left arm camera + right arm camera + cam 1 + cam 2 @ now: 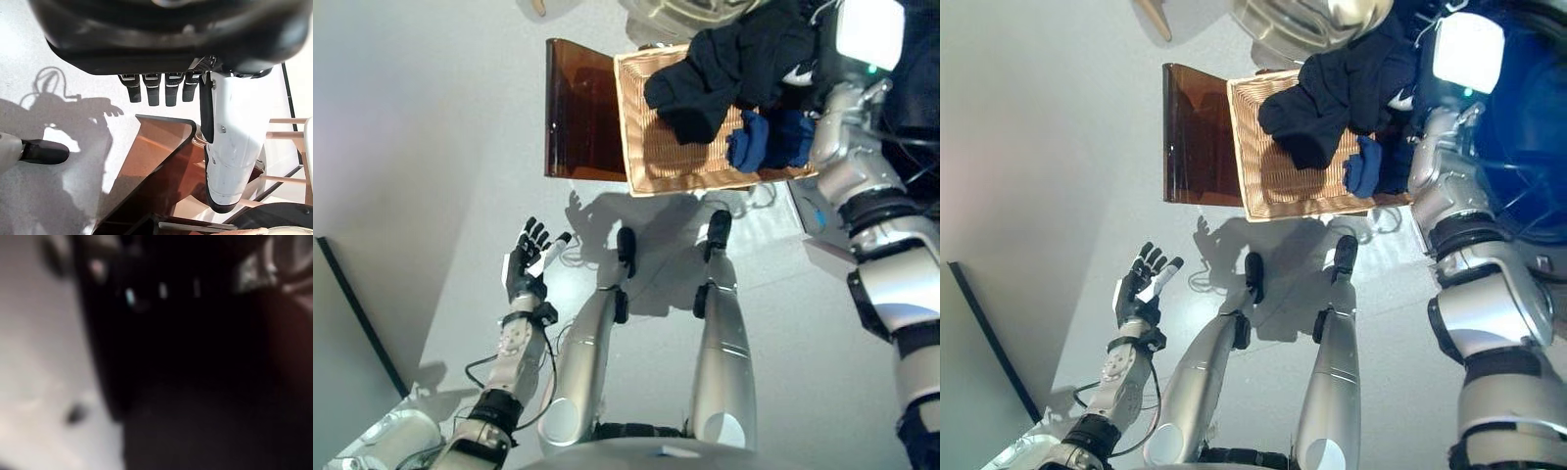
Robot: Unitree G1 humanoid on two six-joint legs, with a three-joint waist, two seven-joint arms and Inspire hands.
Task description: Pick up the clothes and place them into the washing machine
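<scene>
Our right hand (pixel 808 69) is buried in the dark clothes (pixel 724 64) above the basket (pixel 656 137), fingers unreadable; left hand (pixel 526 262) far off, fingers spread, empty.

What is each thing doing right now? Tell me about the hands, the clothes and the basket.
Left hand: open, held over the floor, empty.
Right hand: hidden in the clothes, cannot tell.
Dark clothes: bunched, draped over the basket's far edge.
Blue cloth: crumpled inside the basket.
Basket: on a brown see-through stand, part full.
</scene>
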